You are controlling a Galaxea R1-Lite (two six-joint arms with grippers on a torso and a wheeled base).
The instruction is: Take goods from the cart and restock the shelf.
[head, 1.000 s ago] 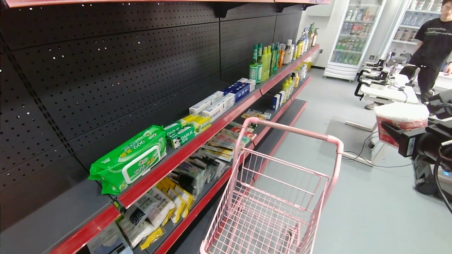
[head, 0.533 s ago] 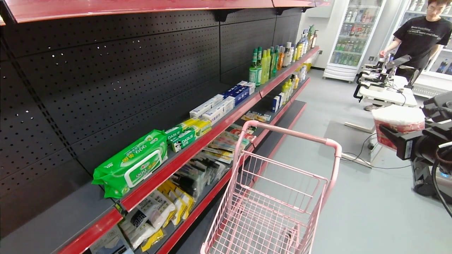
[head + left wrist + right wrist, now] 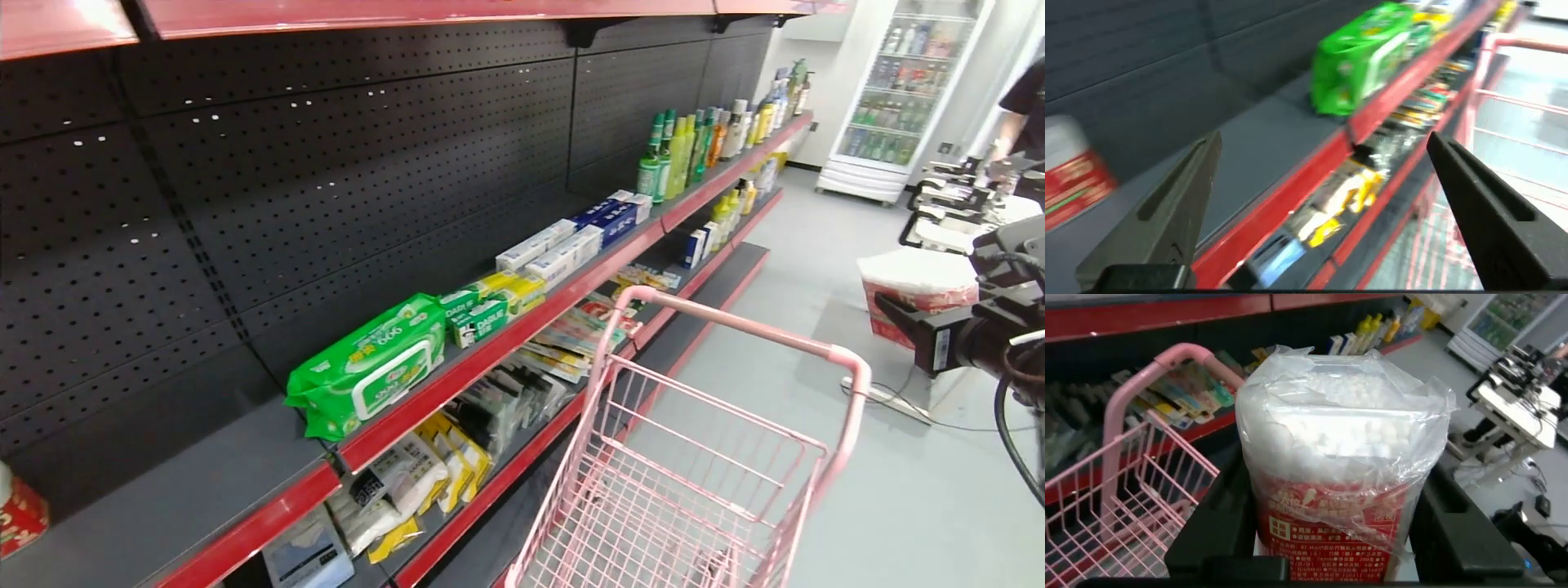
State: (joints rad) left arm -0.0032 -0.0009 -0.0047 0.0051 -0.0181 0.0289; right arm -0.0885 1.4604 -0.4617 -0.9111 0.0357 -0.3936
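Right wrist view gives the best look at it, doesn't it? What has the arm got?

— A pack of white cotton swabs, clear wrap with a red band round the lower half. The right gripper is clamped on it, one dark finger pressed to each side, and the pack stands upright between them.

Where is that from the cart?

— Off to the right of the cart, about level with the pink handle and apart from it, up in the air over the grey floor.

And the other arm?

— The left gripper is on the shelf side of the cart. Its fingers are spread wide with nothing between them. Past them you see the shelf with its red front edge.

What's on that shelf?

— Left of the cart lies a green pack of wipes, with small green and yellow boxes just beside it. Farther along, beyond the cart's handle, are white and blue boxes and then a row of bottles. Well to the cart's left, another red and white pack sits on the same board. Flat packets lie on the lower board, close by the cart's basket.
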